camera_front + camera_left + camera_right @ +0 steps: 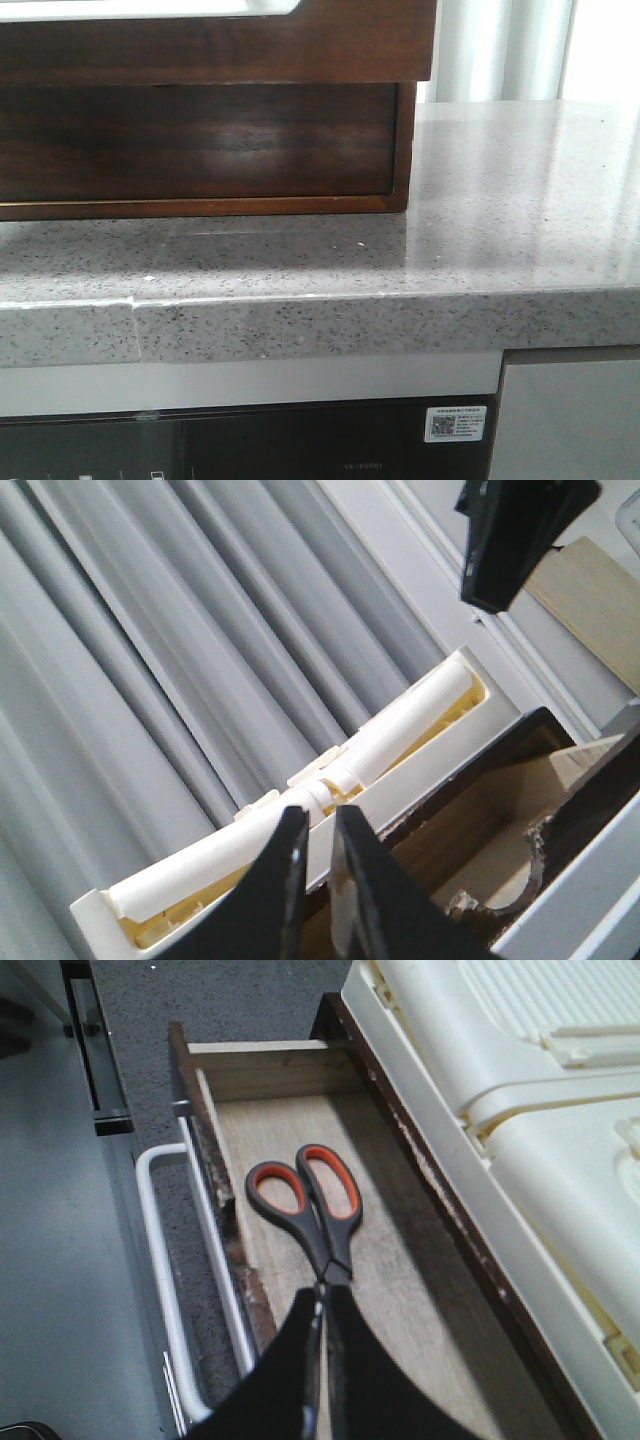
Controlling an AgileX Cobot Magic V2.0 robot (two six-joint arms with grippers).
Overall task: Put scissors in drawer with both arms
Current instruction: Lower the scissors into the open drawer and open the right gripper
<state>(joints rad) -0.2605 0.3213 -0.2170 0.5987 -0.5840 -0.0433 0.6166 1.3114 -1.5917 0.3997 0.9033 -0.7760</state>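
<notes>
The scissors (308, 1203) are held by their blades between the closed right fingers (322, 1305) over the pale floor of the open drawer (400, 1260), between its dark side walls. A cream plastic unit (520, 1080) is seen beside the drawer and grey speckled table (150, 1000) beyond it. The left fingers (318, 830) are seen nearly shut on nothing, above a white slatted housing (300, 800).

Dark wood cabinet (200, 140) sits on the speckled grey desk (480, 240); QR sticker (455, 423) on the appliance (250, 445) below.
</notes>
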